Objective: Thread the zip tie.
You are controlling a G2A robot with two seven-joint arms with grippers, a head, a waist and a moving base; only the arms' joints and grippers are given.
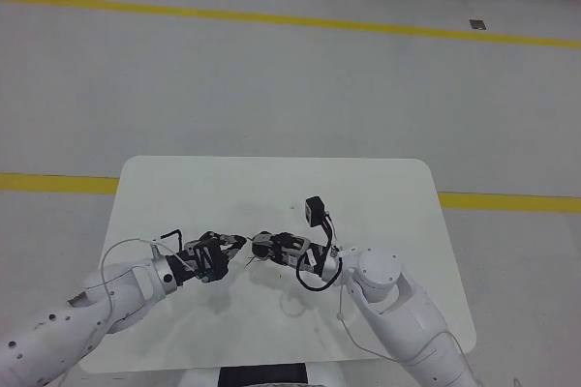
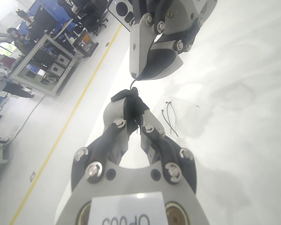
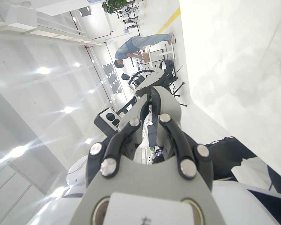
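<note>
A thin black zip tie [image 2: 132,84] spans the small gap between my two grippers, which meet tip to tip above the front middle of the white table [image 1: 368,193]. My left gripper [image 2: 130,94] is shut on one end of the tie, gripped between its black pads. My right gripper [image 2: 136,77] faces it from the other side, shut on the other end, with a short curved bit of tie showing between the tips. In the top view the left gripper [image 1: 234,242] and right gripper [image 1: 258,242] nearly touch. The right gripper [image 3: 152,91] has its fingers pressed together.
A few spare black zip ties [image 2: 169,116] lie flat on the table on the near side of the grippers. The right arm's black cable [image 1: 315,281] loops near its wrist. A yellow floor line [image 1: 523,201] runs behind the table.
</note>
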